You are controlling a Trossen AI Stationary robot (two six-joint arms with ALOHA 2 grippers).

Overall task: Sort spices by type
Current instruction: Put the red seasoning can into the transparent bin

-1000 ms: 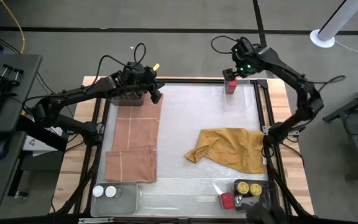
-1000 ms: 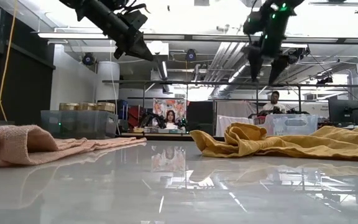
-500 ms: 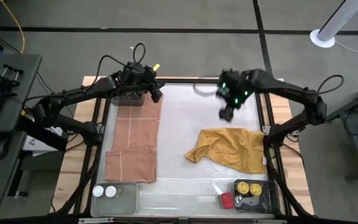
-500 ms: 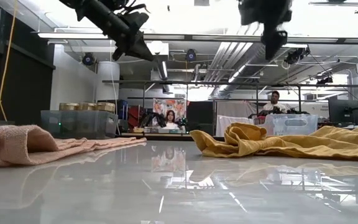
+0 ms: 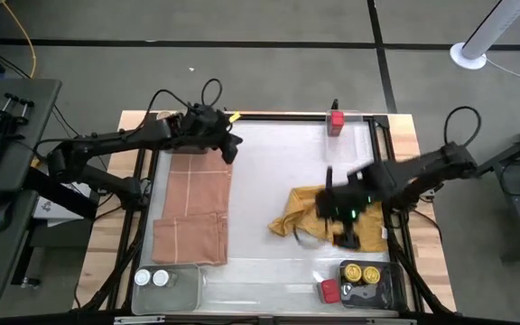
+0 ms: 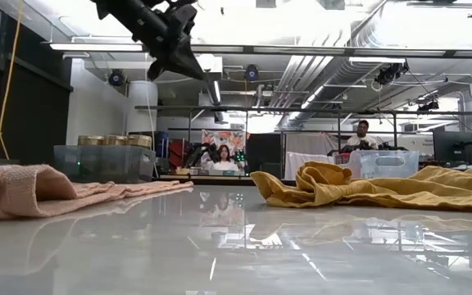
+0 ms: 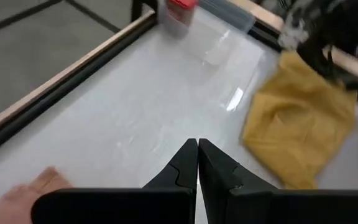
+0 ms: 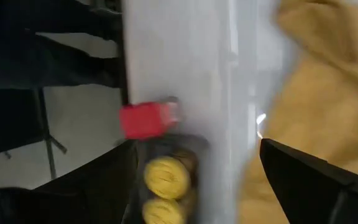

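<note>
grippers: right (image 5: 348, 236) spread wide over yellow cloth (image 5: 368, 209), left (image 5: 231, 147) clenched empty near far edge.

The right end effector (image 5: 346, 236) hangs over a crumpled cloth (image 5: 332, 212); just beyond it two jars (image 5: 361, 272) share a tray, another jar (image 5: 329, 290) lying beside them.

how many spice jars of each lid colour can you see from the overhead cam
red lids: 2
yellow lids: 2
white lids: 2
total: 6
tan lids show only in the low view, about three of them.
</note>
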